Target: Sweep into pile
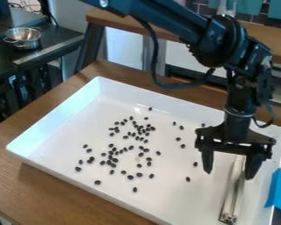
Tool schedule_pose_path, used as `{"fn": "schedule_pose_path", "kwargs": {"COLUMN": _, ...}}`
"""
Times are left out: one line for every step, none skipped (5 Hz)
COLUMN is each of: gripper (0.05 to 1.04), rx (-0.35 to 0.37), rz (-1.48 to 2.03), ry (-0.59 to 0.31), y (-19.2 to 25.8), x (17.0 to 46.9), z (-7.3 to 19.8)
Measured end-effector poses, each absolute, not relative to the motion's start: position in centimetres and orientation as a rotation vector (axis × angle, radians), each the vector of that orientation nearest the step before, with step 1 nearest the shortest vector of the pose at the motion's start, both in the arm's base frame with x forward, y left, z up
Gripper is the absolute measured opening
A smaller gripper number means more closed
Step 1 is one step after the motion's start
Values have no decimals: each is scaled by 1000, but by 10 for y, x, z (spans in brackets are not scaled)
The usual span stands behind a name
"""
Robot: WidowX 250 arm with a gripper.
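A brown wooden table (25, 189) is supporting a large white rectangular tray (55, 103), and a shiny metal pot (23, 38) is sitting beyond the tray's far left corner. Small black oval beans (114, 160) are lying scattered across the tray's middle, with a few strays farther right. Inside the tray's right side, the black two-finger gripper (229, 172) is hanging released, its fingers spread above what seems a long silvery bar (232, 193).
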State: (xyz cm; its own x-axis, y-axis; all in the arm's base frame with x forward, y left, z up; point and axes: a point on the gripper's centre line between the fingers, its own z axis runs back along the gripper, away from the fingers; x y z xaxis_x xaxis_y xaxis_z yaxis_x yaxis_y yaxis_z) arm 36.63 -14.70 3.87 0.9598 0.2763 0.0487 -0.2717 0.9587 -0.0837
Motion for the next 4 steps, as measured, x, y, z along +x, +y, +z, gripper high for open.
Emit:
{"fn": "schedule_pose_path", "kwargs": {"gripper": 999, "rx": -65, "rz": 278, "ry": -44, "y": -148, "x": 368, "z": 30}}
{"fn": "schedule_pose_path", "kwargs": {"gripper": 957, "rx": -31, "rz": 272, "ry": -19, "y": -152, "x": 363, "z": 17}}
{"fn": "schedule_pose_path", "kwargs": {"gripper": 671, "rx": -35, "rz": 258, "ry": -40, "y": -157, "x": 365, "z": 17}}
{"fn": "schedule_pose_path", "kwargs": {"gripper": 396, "rx": -35, "rz": 256, "ry": -42, "y": -157, "x": 365, "z": 17}}
